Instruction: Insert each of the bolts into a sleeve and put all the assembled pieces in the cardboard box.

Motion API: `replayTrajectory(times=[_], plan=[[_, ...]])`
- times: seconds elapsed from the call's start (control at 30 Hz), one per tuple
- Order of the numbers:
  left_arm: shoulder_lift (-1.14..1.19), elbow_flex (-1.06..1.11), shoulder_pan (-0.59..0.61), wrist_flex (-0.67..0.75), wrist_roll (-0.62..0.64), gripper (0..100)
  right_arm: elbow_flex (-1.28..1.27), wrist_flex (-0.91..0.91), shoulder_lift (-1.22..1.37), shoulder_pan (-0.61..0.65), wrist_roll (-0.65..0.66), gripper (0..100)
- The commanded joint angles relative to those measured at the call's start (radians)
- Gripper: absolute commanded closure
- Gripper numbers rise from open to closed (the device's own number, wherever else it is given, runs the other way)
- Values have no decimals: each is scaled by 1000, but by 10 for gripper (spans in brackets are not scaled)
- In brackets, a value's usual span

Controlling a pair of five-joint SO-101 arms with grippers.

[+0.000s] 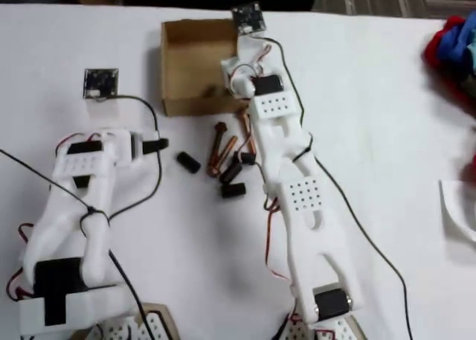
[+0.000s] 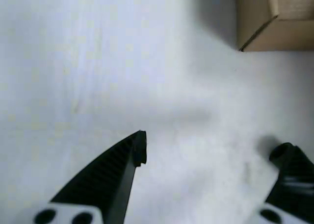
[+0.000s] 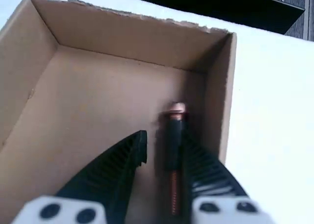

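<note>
My right gripper (image 3: 164, 153) hangs open inside the cardboard box (image 3: 122, 37). A copper bolt in a black sleeve (image 3: 173, 145) lies on the box floor between the fingers, close against one finger (image 3: 206, 172). From above, that gripper (image 1: 236, 66) sits over the box (image 1: 169, 65) at its right side. My left gripper (image 1: 154, 143) stands open over bare table left of the loose parts, with nothing between its fingers (image 2: 128, 155). Copper bolts (image 1: 221, 145) and black sleeves (image 1: 188, 162) lie loose on the table just below the box.
A box corner (image 2: 274, 25) lies beyond the left gripper. Coloured cloth (image 1: 452, 46) and a white object (image 1: 457, 210) sit at the right edge. Cables run from both arms, and the right arm's lies beside the loose parts.
</note>
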State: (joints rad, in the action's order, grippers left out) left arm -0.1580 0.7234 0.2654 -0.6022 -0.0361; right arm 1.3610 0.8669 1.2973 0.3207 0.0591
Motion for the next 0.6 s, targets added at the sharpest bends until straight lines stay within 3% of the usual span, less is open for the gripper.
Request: replayTrajectory(times=[0.0, 0.33, 0.4, 0.57], plan=[[-6, -27, -6, 15, 0, 574, 14, 1, -30, -7, 5, 912], [-6, -27, -6, 15, 0, 574, 198, 101, -127, -21, 17, 928], [-6, -27, -6, 15, 0, 574, 219, 139, -143, -47, 69, 989], [-6, -27, -6, 15, 0, 574, 207, 248, -137, -122, 140, 978]])
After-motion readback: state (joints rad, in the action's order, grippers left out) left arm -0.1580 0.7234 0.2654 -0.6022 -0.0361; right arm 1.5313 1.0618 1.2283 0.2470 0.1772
